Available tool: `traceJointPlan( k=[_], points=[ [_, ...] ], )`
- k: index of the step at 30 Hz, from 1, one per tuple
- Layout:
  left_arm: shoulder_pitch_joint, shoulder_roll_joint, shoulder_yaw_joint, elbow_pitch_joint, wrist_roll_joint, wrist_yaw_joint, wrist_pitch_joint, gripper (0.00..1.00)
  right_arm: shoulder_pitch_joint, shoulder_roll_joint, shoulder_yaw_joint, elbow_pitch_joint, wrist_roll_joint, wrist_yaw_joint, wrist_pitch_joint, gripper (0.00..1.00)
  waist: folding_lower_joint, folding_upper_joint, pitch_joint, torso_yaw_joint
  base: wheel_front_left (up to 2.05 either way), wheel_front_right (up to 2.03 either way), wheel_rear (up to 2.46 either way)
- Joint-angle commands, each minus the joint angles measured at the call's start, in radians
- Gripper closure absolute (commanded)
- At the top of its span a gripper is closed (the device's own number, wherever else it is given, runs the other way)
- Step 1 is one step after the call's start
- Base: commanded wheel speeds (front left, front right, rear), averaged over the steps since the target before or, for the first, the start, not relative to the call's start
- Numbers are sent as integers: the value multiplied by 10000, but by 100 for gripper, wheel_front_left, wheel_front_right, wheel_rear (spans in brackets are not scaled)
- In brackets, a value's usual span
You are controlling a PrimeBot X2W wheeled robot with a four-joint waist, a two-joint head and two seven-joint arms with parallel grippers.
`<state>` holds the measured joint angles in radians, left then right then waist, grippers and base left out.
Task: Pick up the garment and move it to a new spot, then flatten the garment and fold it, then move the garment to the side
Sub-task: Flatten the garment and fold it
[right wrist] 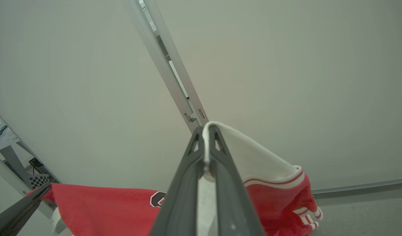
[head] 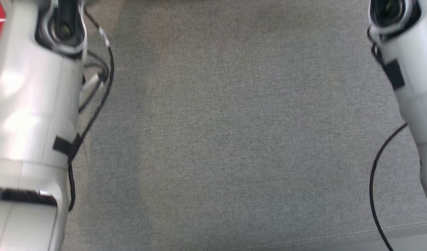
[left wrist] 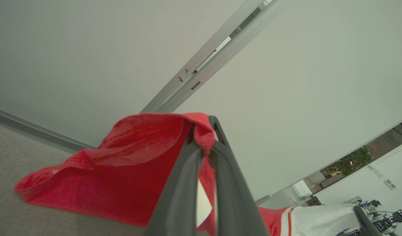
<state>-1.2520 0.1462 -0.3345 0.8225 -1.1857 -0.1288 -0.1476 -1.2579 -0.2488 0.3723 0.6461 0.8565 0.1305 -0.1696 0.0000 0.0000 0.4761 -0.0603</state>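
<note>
Over grey upholstery (head: 234, 139), both jaws clamped on red-and-white garment (left wrist: 122, 170)

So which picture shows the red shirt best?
The left wrist view: the shirt spreads wide, pinched in the left gripper and trailing onto the grey surface. The right wrist view shows its white part pinched in the right gripper; the head view, a red sliver at the edge.

Centre lane open, both sides blocked
Grey fabric surface (head: 227, 132) is open through the middle, between the two pale arms: left forearm (head: 29, 115) takes up the left side, right forearm (head: 412, 80) the upper right. A loose black lead trails off each: left cable (head: 111, 66), right cable (head: 371, 181). In the left wrist view, the red garment (left wrist: 115, 164) drapes in front of the wall (left wrist: 73, 59), its lower end on the surface.
</note>
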Motion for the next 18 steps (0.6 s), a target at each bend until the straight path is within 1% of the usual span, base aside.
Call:
traceJointPlan(
  k=[1,4,7,9,11,14,17,18],
  points=[
    [910,145,-48,-402,-70,-25,-267,100,1002,-346,46,-550,317,3,36,100,0,0,-822,-30,0,0,0],
    [2738,372,-173,-1216,-36,-26,-649,100,2985,-794,51,-1699,813,4,100,100,0,0,-1307,13,0,0,0],
    [4586,363,-110,-2005,-199,18,-869,100,5089,-1122,-229,-2733,1142,4,179,100,0,0,-1766,72,0,0,0],
    [5739,345,-127,-2571,-191,118,-967,100,6441,-1185,-484,-3281,1309,4,347,100,0,0,-2048,113,0,0,0],
    [6825,362,47,-3141,-180,330,-1073,100,7691,-1133,-840,-3745,1435,4,518,100,0,0,-2292,156,0,0,0],
    [8413,207,-8,-3975,-70,581,-1114,100,9536,-936,-1405,-4453,1351,4,750,100,0,0,-2637,233,0,0,0],
    [9657,144,-35,-4614,20,866,-1149,100,11081,-723,-1967,-5140,924,4,958,100,0,0,-2888,333,0,0,0],
    [10120,151,-48,-4806,105,974,-1160,100,11652,-553,-2195,-5402,758,4,1093,100,0,0,-2984,348,0,0,0]
  ],
)
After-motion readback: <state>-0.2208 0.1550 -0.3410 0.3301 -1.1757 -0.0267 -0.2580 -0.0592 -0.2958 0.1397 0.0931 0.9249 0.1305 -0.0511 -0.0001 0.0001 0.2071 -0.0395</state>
